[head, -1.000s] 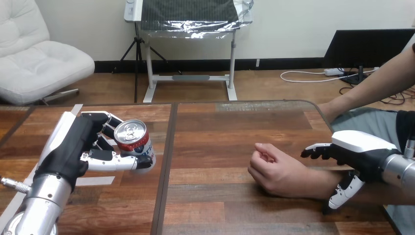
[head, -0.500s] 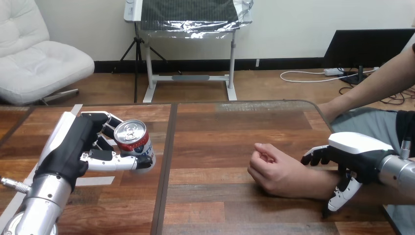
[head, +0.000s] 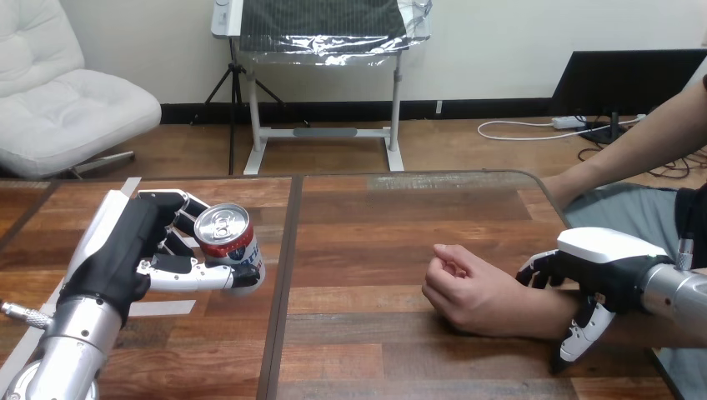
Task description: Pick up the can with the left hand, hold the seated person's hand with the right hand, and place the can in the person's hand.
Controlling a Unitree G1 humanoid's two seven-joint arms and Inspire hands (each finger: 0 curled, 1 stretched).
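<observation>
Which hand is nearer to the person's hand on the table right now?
Right. The right hand is at the person's wrist, just behind the person's hand. The left hand is well off to the left across the table, curled round the can.

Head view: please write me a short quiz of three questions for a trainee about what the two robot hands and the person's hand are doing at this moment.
1. True or false: the can stands alone on the table, with no hand on it.
2. Where is the right hand? A) over the person's wrist; B) on the can; C) flat on the table, far from the person.
3. Is the person's hand spread open or loosely closed?

Key
1. False: the left hand has its fingers curled round the can.
2. A.
3. Loosely closed, resting on the table.
</observation>
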